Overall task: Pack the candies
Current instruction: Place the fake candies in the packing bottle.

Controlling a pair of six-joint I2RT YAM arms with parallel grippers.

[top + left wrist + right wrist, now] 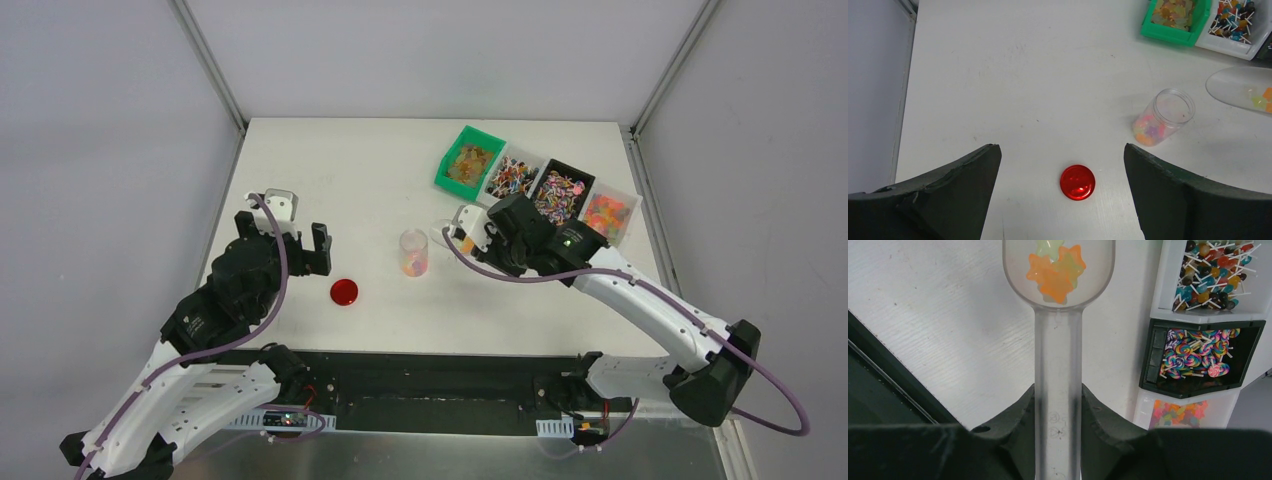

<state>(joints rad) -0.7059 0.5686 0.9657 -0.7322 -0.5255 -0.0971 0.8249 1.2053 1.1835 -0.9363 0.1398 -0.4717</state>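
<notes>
My right pincer (1058, 400) grips the clear scoop (1058, 340) by its handle, a few orange and pale candies (1055, 270) in its bowl near the jar (413, 252). My left pincer (1060, 147) hangs wide near the red lid (1077, 182).

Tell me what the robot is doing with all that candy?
The right tool is shut on a clear scoop carrying a few star-shaped candies, held just beside the open jar, which has some sweets at the bottom. The left tool hangs open above the red lid, which lies on the table off the jar. Four bins of sweets sit at the far right.
</notes>
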